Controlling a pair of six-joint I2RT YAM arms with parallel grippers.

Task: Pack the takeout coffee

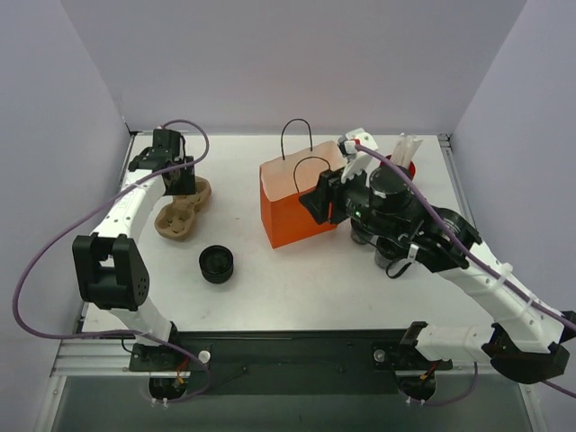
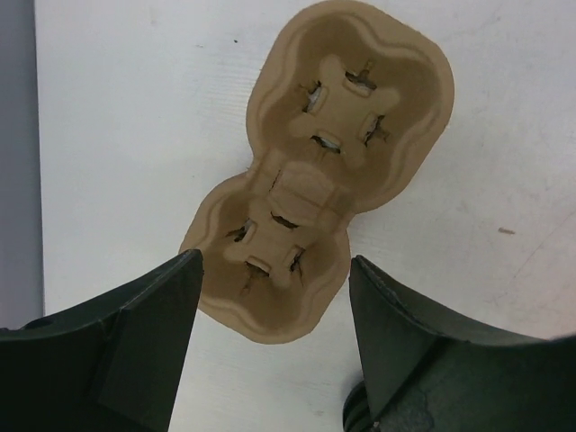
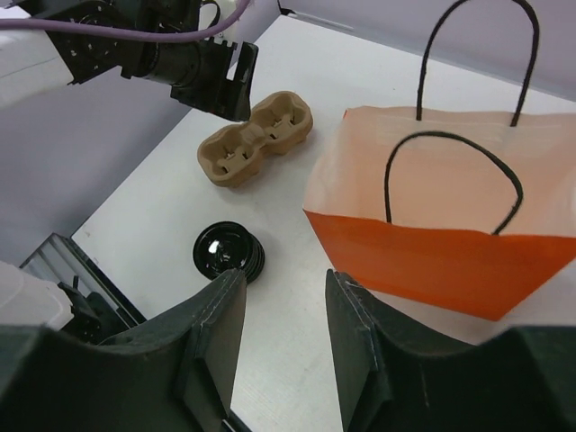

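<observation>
A dark round-topped cup (image 1: pixel 389 184), seemingly the takeout coffee, stands at the right behind my right arm's wrist and is partly hidden by it. It does not show in either wrist view. The orange paper bag (image 1: pixel 297 209) (image 3: pixel 432 207) stands open in the middle. My right gripper (image 1: pixel 317 200) (image 3: pixel 284 277) hovers at the bag's right side, open and empty. At the left, my left gripper (image 1: pixel 175 184) (image 2: pixel 274 261) is open above the near end of a brown pulp cup carrier (image 1: pixel 183 214) (image 2: pixel 315 171), one finger on each side and not touching it.
A low ribbed black round stack (image 1: pixel 216 264) (image 3: pixel 227 252) lies in front of the carrier. A red cup of white straws (image 1: pixel 407 160) stands at the back right. Grey walls close the table (image 1: pixel 297 288) on three sides.
</observation>
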